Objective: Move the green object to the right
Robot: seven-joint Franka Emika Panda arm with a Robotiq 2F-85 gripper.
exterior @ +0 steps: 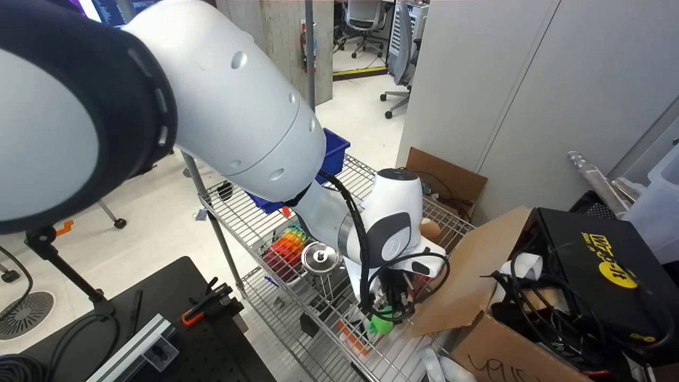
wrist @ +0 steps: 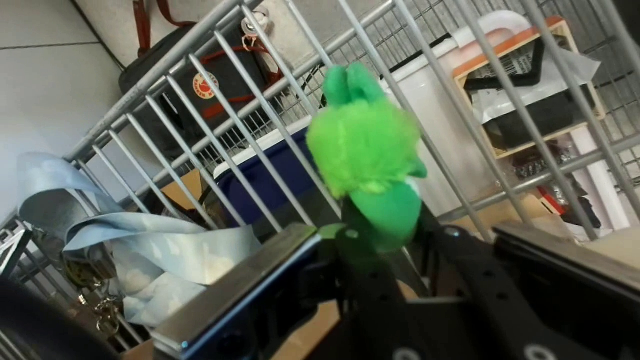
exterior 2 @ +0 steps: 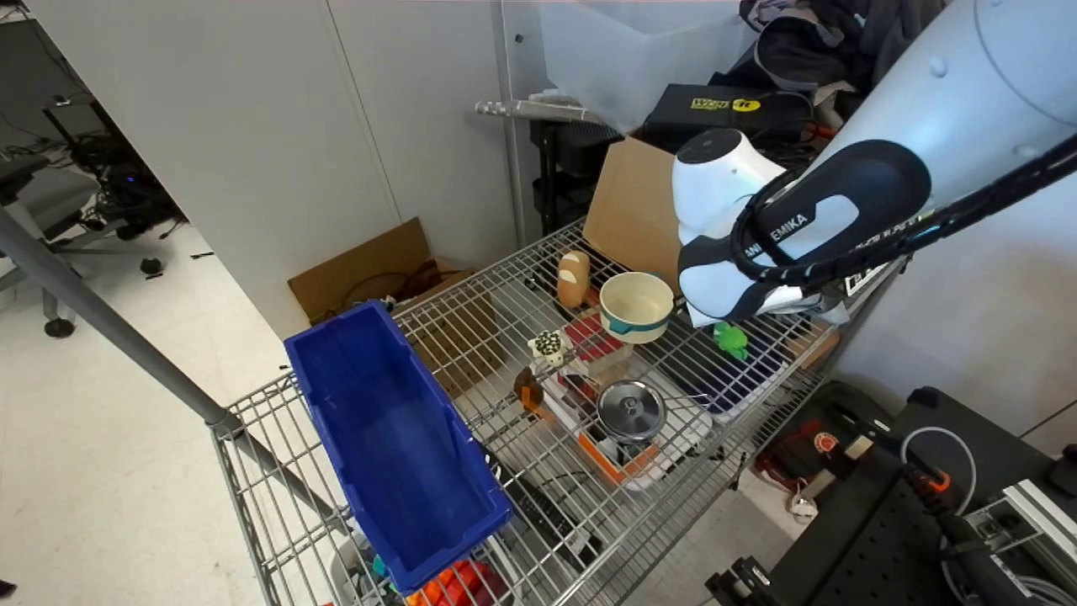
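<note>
Below the jaws extends a wire shelf [wrist: 160,72]. In the wrist view, at the left side of the jaws, a pale blue strip [wrist: 185,250] lies upon the shelf in loose folds. In front of the jaws and to their left, lower than the shelf, there is a dark bag [wrist: 229,82] with red straps. In an exterior view, to the left of the jaws, stands a cream bowl [exterior 2: 637,296] near a bread-shaped toy [exterior 2: 573,284]. Further left of the jaws, well apart, is a blue bin [exterior 2: 395,429]. In an exterior view, a cardboard box [exterior: 493,345] is to the right of the jaws, its flap [exterior: 472,276] near them.
</note>
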